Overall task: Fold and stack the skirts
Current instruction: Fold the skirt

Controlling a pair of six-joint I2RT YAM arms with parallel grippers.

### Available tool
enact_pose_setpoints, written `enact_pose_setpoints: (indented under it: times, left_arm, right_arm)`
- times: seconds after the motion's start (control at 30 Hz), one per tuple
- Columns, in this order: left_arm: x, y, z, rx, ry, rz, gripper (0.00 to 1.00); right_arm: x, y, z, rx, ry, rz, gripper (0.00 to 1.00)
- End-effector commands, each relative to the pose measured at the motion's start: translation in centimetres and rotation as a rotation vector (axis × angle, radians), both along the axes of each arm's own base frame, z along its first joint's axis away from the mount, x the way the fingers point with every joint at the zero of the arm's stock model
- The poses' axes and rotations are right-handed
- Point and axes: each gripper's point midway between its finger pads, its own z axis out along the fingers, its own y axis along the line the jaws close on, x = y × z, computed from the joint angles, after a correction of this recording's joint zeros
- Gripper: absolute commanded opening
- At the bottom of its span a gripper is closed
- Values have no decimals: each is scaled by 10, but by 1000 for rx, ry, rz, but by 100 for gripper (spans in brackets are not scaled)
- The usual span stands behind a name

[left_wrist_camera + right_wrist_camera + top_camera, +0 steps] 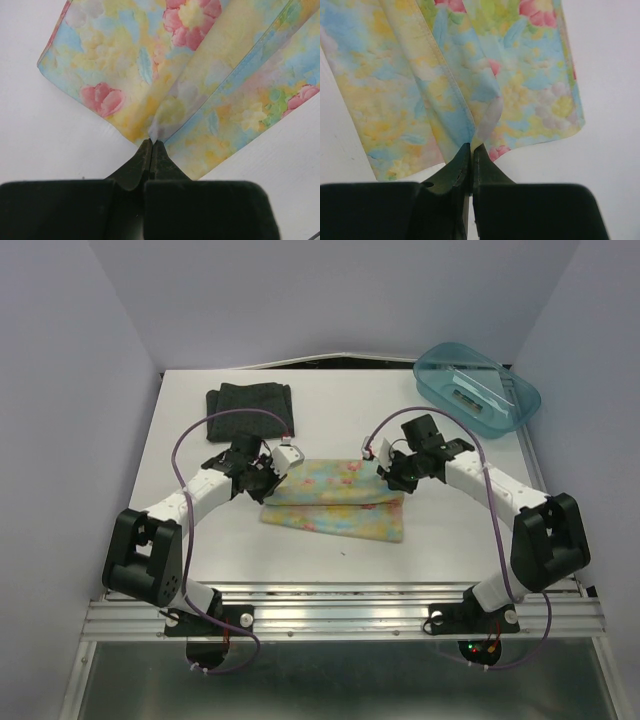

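With the dark charcoal knit skirt lying folded well beyond the fingers, the left gripper and right gripper each pinch an edge of the half-folded pastel yellow floral cloth skirt stretched between them, its stacking not yet done.

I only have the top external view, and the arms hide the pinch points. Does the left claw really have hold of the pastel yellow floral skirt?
Observer: Yes. In the left wrist view the left claw is shut on a pinched fold of the pastel yellow floral cloth skirt.
Operator: And the right one?
Observer: The right claw is shut on the same cloth, right where a stitched hem runs down into its tips.
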Motion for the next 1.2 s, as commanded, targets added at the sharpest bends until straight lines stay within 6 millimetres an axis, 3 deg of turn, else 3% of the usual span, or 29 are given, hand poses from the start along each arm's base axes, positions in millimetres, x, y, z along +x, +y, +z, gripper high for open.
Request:
enact_pose_setpoints:
  times: [0.0,0.2,0.27,0.3,0.37,0.43,0.5,0.57,0.63,0.7,0.77,0.8,0.87,0.9,0.97,1.17]
  left_arm:
    - [0,6,9,7,-37,31,0]
    - [-9,9,8,19,-44,11,0]
    - [-15,10,3,28,-31,0,7]
    - [-18,9,3,29,-25,-10,11]
    - [-25,6,3,18,-13,-39,18]
    - [-33,2,6,16,-11,-74,29]
    - [-42,-4,11,1,-4,-112,35]
    - [-50,-9,15,-10,-1,-146,48]
    - [-55,-8,23,-14,-14,-156,51]
    - [-60,-9,31,-24,-24,-180,52]
    - [-65,-11,44,-47,-46,-203,53]
    - [-66,-11,52,-57,-71,-208,53]
    - [-63,-13,58,-76,-87,-183,53]
    - [-58,-14,59,-81,-96,-165,53]
    - [-53,-13,53,-77,-67,-107,46]
    - [-39,-17,22,-71,46,-4,35]
  right_arm:
    - [23,-5,34,-20,-95,-19,1]
    - [-3,-17,21,-56,-71,32,1]
    - [-18,-19,9,-70,-37,58,4]
    - [-22,-20,7,-68,-28,61,11]
    - [-37,-16,7,-62,-4,97,16]
    - [-47,-10,15,-29,-4,125,52]
    - [-59,-4,21,-12,3,157,76]
    - [-74,3,33,29,18,176,85]
    - [-85,11,46,67,29,193,94]
    - [-92,17,60,129,61,137,94]
    - [-80,19,72,145,27,76,88]
    - [-73,21,74,150,27,35,79]
    - [-62,24,75,152,36,-19,70]
    - [-60,26,72,154,52,-28,62]
    - [-60,34,59,160,141,-44,57]
    - [-58,34,3,77,291,-112,54]
